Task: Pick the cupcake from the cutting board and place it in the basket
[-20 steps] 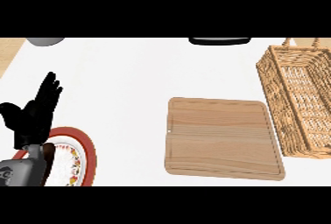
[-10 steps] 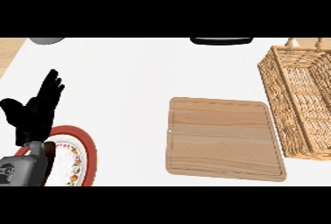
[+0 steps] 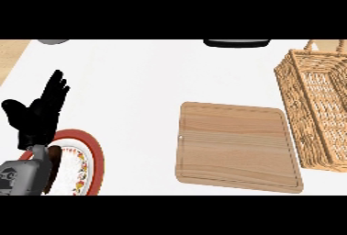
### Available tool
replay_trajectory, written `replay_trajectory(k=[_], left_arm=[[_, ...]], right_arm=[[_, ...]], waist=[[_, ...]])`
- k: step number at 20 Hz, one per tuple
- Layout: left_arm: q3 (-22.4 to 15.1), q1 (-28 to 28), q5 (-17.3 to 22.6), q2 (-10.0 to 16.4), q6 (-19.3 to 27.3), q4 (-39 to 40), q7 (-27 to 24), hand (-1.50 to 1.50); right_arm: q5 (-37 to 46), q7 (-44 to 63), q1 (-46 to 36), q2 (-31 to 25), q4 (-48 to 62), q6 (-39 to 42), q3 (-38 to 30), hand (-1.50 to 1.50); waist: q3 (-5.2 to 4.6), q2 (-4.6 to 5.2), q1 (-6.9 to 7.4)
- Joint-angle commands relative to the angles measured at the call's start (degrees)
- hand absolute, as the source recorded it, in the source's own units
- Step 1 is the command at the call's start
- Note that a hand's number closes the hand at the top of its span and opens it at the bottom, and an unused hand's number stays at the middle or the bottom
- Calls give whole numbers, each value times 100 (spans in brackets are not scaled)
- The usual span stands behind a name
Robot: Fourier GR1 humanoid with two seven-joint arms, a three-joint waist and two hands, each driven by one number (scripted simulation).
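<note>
A wooden cutting board point(image 3: 236, 146) lies right of centre with nothing on its top. A wicker basket point(image 3: 317, 105) stands at the right edge, next to the board; I see no cupcake in it or anywhere else. My left hand point(image 3: 39, 114) rests open at the far left, fingers up, above a plate. My right hand does not show.
A red-rimmed patterned plate point(image 3: 88, 166) sits at the lower left, partly under my left forearm. A dark object point(image 3: 236, 43) and a grey one point(image 3: 53, 41) peek in at the counter's far edge. The wooden floor point(image 3: 10, 57) shows at the upper left.
The view has shifted slightly, so the basket sits a little further right and lower. My left hand stays in place.
</note>
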Motion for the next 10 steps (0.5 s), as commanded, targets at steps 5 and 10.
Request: replay_trajectory(k=[5,10], left_arm=[[208,-2,144,151,-344,48,-21,0],[154,-135,-28,-29,-193,77,22,0]], right_arm=[[-606,1729,-2179,-314,822,354,-671,150],[620,1948,-2950,196,1572,277,468,150]], waist=[[2,6,49],[4,4,49]])
